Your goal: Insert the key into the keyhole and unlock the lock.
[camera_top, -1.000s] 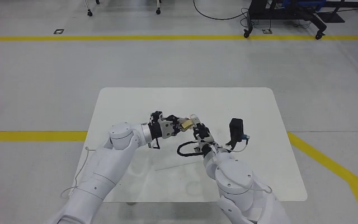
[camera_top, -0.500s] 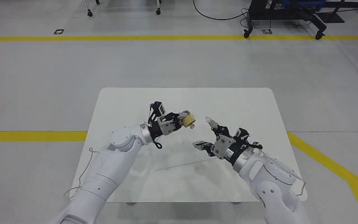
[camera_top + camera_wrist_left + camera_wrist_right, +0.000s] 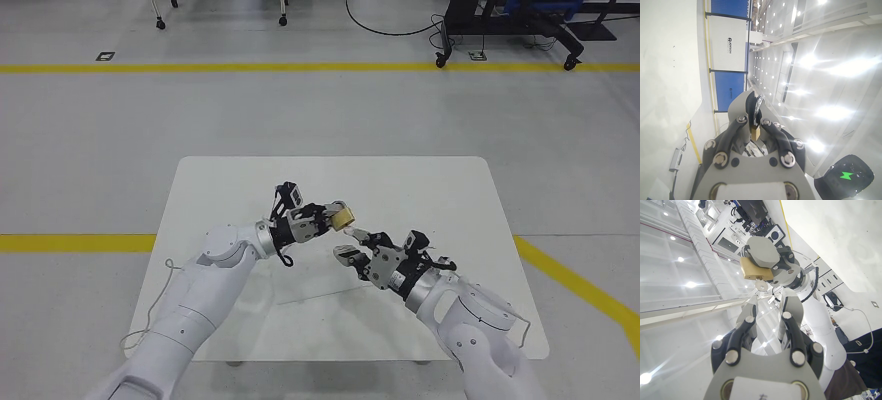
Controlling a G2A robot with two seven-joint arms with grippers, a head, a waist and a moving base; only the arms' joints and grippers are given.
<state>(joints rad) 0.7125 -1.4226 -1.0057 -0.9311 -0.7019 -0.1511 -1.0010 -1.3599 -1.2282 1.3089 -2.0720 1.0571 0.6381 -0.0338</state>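
Observation:
A brass lock (image 3: 341, 215) hangs above the middle of the white table (image 3: 450, 190), with my left gripper (image 3: 325, 217) shut on it. In the left wrist view the lock's body (image 3: 755, 133) and steel shackle (image 3: 758, 106) sit between that gripper's (image 3: 755, 113) fingers. The right wrist view shows the lock (image 3: 755, 271) with a silver key (image 3: 761, 285) sticking out of its keyhole. My right gripper (image 3: 770, 298) is open just short of the key's head, not touching it. From above, the right gripper (image 3: 350, 245) sits just right of and below the lock.
The table's surface around the arms is bare white; its front edge (image 3: 400, 358) lies near the robot. Yellow floor lines (image 3: 300, 68) run behind and beside the table. A wheeled cart (image 3: 510, 30) stands far back on the right.
A second ago the right gripper was at the lock. It then drew back to the right with its fingers open, and has now come back close to the key. The left gripper kept hold of the lock.

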